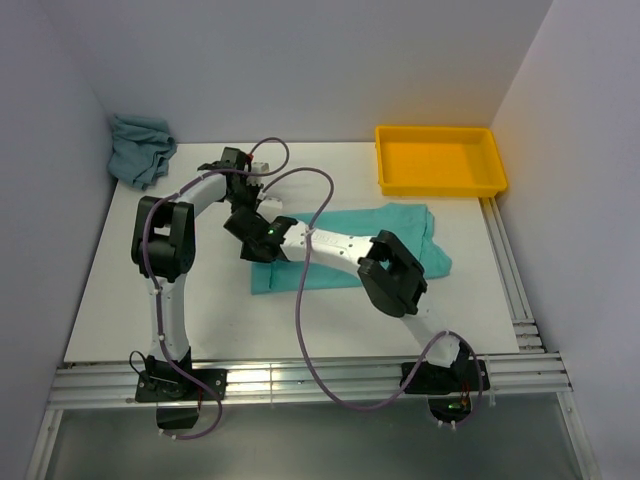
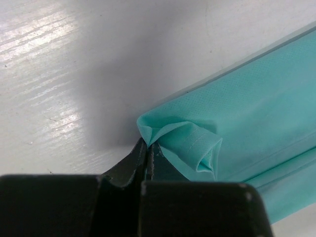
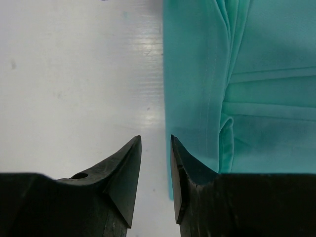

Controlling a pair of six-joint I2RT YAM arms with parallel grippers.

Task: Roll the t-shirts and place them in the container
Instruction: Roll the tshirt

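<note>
The mint-green t-shirt [image 1: 400, 225] lies folded into a long strip across the middle of the table. My left gripper [image 1: 258, 208] is at the strip's far left corner. In the left wrist view the gripper [image 2: 147, 143] is shut on that corner, and the cloth [image 2: 256, 113] curls into a small roll beside the tips. My right gripper [image 1: 252, 252] is open and empty over the strip's left edge. In the right wrist view the gripper [image 3: 155, 138] has its gap over bare table and one finger over the shirt [image 3: 247, 74]. The blue-grey teal t-shirt [image 1: 140, 150] lies crumpled at the back left.
A yellow tray [image 1: 400, 183] stands at the back right, just beyond the strip's right end. White walls close in the back and both sides. Rails run along the near and right edges of the table.
</note>
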